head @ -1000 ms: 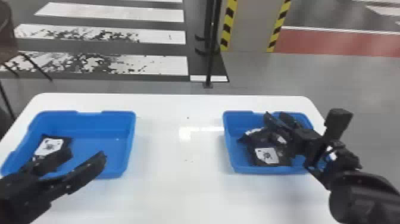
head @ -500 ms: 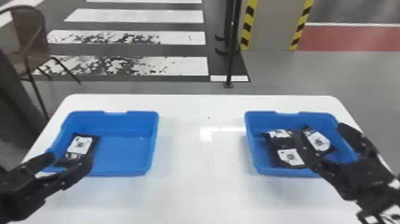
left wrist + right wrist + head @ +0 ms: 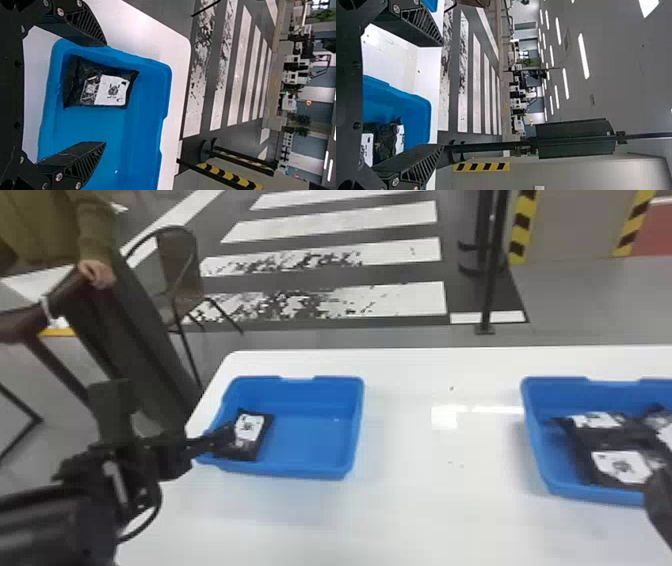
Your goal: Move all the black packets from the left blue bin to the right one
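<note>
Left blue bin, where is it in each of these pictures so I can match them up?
Head view: the left blue bin sits at the left end of the white table.
Left wrist view: it lies beyond the left gripper, its rim around a black packet.
Right wrist view: a corner, likely this bin's, peeks past the right gripper.
Shared landmark: white floor stripes.

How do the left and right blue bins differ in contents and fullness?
The left bin holds one black packet; the right bin holds several black packets. The left bin's floor is mostly bare, while packets cover much of the right bin's visible floor. Both are blue and open-topped.
</note>
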`<state>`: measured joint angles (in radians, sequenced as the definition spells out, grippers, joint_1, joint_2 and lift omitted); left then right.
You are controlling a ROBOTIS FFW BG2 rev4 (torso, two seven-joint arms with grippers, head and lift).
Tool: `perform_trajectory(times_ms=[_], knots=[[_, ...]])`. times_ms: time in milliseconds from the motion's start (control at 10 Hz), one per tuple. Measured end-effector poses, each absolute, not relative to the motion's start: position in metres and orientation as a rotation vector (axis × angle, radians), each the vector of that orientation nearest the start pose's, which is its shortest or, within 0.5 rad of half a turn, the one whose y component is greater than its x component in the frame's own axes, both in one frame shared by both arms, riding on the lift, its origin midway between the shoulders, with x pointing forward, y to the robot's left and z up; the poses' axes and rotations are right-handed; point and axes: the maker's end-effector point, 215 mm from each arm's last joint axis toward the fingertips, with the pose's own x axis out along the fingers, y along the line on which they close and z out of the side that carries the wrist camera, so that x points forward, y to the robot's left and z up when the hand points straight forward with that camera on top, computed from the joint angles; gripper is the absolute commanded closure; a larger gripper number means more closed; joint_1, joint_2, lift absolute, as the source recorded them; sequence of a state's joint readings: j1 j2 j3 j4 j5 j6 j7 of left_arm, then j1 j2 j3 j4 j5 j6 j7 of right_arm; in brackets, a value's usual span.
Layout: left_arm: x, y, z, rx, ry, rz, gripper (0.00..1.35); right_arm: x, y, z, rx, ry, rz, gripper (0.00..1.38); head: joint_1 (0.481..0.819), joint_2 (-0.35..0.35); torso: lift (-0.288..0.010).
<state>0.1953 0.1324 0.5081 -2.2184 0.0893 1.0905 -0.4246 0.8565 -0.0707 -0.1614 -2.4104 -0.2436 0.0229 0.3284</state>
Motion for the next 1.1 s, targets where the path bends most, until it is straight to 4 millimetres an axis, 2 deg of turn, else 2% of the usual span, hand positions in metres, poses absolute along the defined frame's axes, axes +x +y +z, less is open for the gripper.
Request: perform_trajectory(times_ms=[200, 400, 600, 900, 1100], knots=[[0.486, 0.419, -0.391, -0.164, 0.654, 0.049, 0.17, 0.347, -0.212, -0.276, 0.105, 0.027, 0.304, 0.12, 0.695, 0.276, -0.14], [0.513, 0.41, -0.415, -0.191, 0.761, 0.052, 0.17, 0.348, -0.207, -0.281, 0.129, 0.035, 0.314, 0.12, 0.695, 0.262, -0.14], [0.515, 0.41, -0.431, -0.188, 0.86, 0.09, 0.18, 0.349, -0.205, -0.285, 0.148, 0.042, 0.32, 0.12, 0.695, 0.262, -0.14], [0.511, 0.413, -0.44, -0.172, 0.941, 0.141, 0.18, 0.349, -0.203, -0.293, 0.176, 0.059, 0.325, 0.12, 0.695, 0.269, -0.14], [0.52, 0.407, -0.452, -0.186, 0.994, 0.142, 0.21, 0.35, -0.201, -0.298, 0.192, 0.07, 0.336, 0.12, 0.695, 0.261, -0.14]])
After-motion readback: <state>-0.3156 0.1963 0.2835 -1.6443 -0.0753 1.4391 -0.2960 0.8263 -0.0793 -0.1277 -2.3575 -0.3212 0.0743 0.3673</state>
